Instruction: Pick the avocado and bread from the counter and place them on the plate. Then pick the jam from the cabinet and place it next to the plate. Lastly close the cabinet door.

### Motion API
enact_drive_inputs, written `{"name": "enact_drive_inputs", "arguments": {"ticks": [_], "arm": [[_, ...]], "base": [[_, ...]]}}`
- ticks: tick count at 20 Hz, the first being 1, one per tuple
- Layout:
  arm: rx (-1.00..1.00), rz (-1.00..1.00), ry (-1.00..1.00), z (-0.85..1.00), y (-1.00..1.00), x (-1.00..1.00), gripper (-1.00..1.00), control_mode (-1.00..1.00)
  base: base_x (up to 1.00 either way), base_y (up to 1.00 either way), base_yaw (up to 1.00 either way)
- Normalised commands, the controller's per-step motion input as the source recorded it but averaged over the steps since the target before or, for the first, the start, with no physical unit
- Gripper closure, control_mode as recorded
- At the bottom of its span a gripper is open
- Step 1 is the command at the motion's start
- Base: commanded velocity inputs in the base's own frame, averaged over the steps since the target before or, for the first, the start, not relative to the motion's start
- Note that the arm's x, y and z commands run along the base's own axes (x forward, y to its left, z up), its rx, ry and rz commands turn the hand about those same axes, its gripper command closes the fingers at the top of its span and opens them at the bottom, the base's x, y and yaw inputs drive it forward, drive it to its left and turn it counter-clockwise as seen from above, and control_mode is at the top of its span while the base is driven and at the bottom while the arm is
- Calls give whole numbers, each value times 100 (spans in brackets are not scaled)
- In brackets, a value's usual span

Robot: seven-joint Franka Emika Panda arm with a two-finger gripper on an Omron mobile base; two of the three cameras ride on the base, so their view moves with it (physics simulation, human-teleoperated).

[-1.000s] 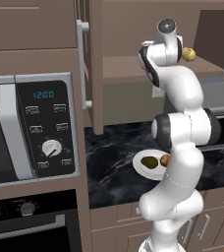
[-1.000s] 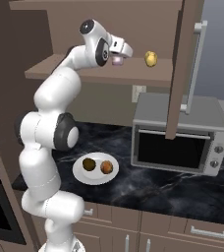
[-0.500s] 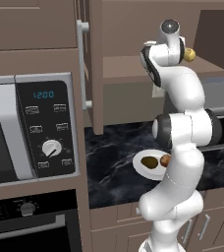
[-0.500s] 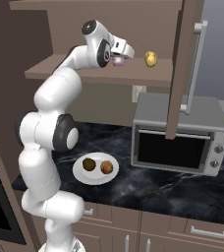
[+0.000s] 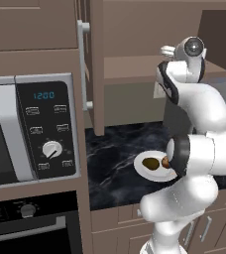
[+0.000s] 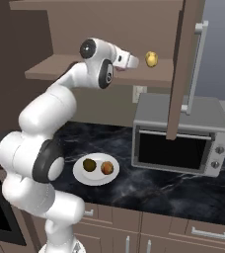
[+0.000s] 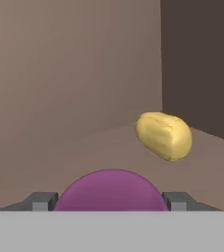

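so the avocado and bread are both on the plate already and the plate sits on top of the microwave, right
Not quite. The avocado and bread are both on the plate, but the plate rests on the black counter, beside the microwave, not on top of it. The right base view shows this.

- My desk looks like glossy black marble with thin white veins.
- The cabinet is matt brown wood; its door handle reads as silvery metal.
- The plate is smooth and white.
- The jam lid is smooth matt purple.
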Motion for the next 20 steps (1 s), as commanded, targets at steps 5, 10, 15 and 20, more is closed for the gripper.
{"name": "enact_drive_inputs", "arguments": {"ticks": [5, 10, 15, 20], "arm": [[0, 9, -11, 25, -4, -100, 100, -100], [-3, 20, 0, 52, 0, -100, 100, -100], [-10, 29, 6, 47, 6, -100, 100, -100], [-20, 38, 11, 6, 23, -99, 100, -100]], "base": [[0, 0, 0], [0, 0, 0], [0, 0, 0], [0, 0, 0]]}}
